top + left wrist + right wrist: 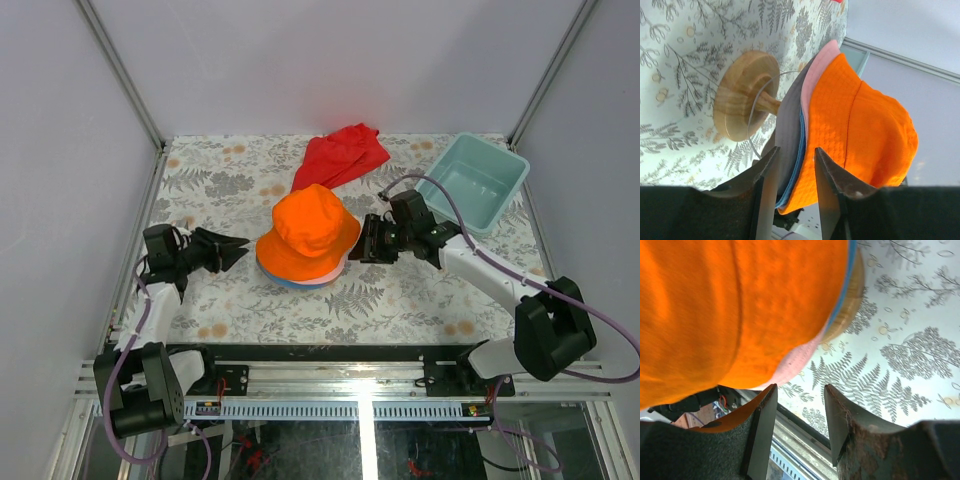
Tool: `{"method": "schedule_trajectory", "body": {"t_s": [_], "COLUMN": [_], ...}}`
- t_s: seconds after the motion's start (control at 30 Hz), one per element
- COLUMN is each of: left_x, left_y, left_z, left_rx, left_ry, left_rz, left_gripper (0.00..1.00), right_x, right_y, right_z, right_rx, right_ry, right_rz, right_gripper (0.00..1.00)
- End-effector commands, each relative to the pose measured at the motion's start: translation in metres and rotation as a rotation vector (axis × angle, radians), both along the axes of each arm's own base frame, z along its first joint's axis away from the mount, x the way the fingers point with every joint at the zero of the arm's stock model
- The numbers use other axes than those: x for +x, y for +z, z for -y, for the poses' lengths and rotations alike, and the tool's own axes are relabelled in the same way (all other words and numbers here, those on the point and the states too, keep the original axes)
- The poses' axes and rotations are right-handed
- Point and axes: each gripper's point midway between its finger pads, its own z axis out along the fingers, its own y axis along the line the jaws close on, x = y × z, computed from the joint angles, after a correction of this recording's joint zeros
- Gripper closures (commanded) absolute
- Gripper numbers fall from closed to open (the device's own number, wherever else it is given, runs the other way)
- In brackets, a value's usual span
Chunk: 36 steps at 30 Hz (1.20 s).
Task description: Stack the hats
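Four hats sit one over the other on a round wooden stand (742, 92) in the middle of the table (400, 300). The orange hat (308, 228) is on top and covers most of the pile. Under it come the pink hat (815, 75), then the blue hat (799, 160), and the grey hat (787, 125) is lowest. Only the brims of these three show.

The left claw (240, 254) is well above the table, just beside the left side of the pile, and points at it. Its two fingers (765, 185) stand somewhat apart. In the left wrist view the brims show in the gap between them, but I cannot tell if a finger touches the cloth. From above, the tips look just short of the brim.

The right claw (362, 240) is at the right side of the pile, close to the orange brim. Its fingers (762, 425) are apart with only table behind the gap, so it holds nothing.

Behind the pile lies a red cloth (342, 155), and a pale green tub (485, 180) stands in the far right corner.
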Motion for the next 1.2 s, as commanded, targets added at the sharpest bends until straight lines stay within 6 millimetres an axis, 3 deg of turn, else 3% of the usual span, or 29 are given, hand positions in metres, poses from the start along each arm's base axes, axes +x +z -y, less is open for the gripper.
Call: {"method": "schedule_trajectory", "body": {"t_s": [0.0, 0.27, 0.53, 1.17], "left_x": [0.0, 0.002, -0.009, -0.002], "left_y": [0.026, 0.04, 0.023, 0.025], "left_z": [0.012, 0.021, 0.024, 0.023], "left_rx": [-0.103, -0.136, -0.111, -0.056], "left_ry": [-0.031, -0.042, -0.054, -0.056], "left_rz": [0.054, 0.073, 0.028, 0.028], "left_gripper": [0.71, 0.7, 0.7, 0.66], "right_x": [0.0, 0.008, 0.018, 0.021], "right_y": [0.0, 0.002, 0.007, 0.008], "right_z": [0.022, 0.035, 0.034, 0.037], "right_rx": [-0.054, -0.065, -0.045, -0.028], "right_ry": [-0.064, -0.099, -0.119, -0.133], "right_rz": [0.026, 0.034, 0.045, 0.039], "right_gripper": [0.5, 0.5, 0.5, 0.49]}}
